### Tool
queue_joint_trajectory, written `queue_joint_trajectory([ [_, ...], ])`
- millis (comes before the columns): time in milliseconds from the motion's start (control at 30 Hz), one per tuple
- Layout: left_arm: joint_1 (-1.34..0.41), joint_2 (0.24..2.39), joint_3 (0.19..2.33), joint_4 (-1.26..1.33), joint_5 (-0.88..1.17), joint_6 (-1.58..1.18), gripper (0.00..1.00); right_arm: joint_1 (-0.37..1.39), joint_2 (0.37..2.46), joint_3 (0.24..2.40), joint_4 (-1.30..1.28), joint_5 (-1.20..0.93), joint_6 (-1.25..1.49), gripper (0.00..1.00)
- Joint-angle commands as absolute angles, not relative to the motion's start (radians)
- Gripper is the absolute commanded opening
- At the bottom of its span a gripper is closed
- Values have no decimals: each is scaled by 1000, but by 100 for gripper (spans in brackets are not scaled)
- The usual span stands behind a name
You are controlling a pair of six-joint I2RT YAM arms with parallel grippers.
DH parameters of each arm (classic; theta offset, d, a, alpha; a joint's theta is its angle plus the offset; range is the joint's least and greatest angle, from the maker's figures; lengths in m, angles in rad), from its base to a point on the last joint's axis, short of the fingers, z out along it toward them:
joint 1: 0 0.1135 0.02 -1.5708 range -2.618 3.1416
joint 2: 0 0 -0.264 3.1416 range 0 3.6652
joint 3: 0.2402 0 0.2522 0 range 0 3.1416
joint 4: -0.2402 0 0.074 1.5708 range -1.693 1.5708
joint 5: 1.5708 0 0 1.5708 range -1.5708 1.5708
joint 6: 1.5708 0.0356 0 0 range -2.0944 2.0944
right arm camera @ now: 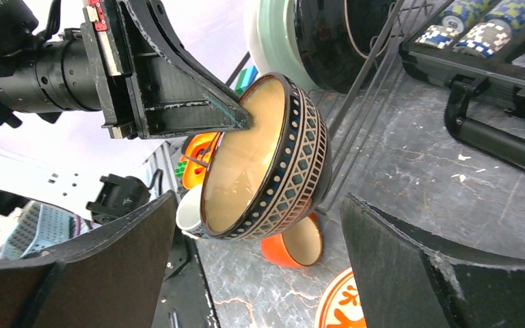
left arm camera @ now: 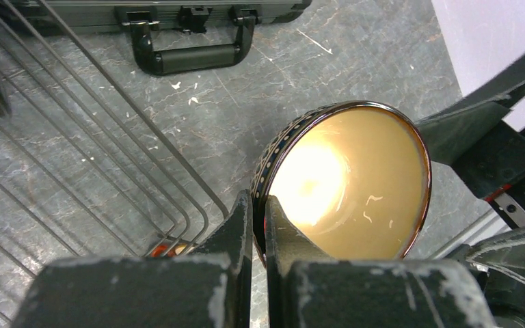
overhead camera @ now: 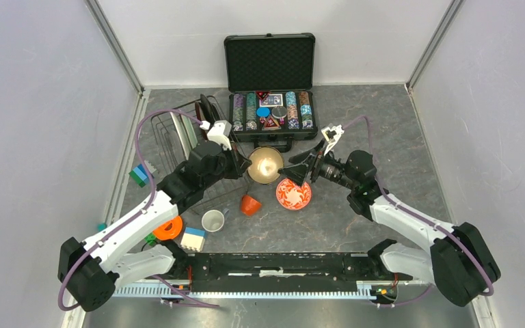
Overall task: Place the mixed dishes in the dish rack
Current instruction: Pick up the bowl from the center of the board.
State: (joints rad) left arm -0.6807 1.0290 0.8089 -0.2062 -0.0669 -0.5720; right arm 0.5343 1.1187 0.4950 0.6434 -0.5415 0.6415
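A tan bowl with a dark patterned outside hangs tilted on its side above the table. My left gripper is shut on its rim, one finger inside and one outside. My right gripper stands open just right of the bowl, which shows between its wide-apart fingers; I see no contact. The black wire dish rack lies left of the bowl, with a teal plate and a dark plate standing in it. On the table lie a red-patterned plate, an orange cup and a white cup.
The open black poker chip case stands at the back, its handle facing the bowl. An orange ring toy, a white-and-blue block and a blue-green block lie near the left arm.
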Motion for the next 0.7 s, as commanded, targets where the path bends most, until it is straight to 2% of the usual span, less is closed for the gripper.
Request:
queue_joint_trajectory([
  [0, -670, 981, 809, -15, 27, -597, 2, 532, 1160, 499, 789, -602, 748, 93],
  [267, -664, 976, 798, 51, 72, -604, 2, 532, 1218, 480, 945, -659, 852, 93],
  [667, -663, 955, 786, 86, 85, -597, 2, 531, 1242, 511, 801, -609, 787, 93],
])
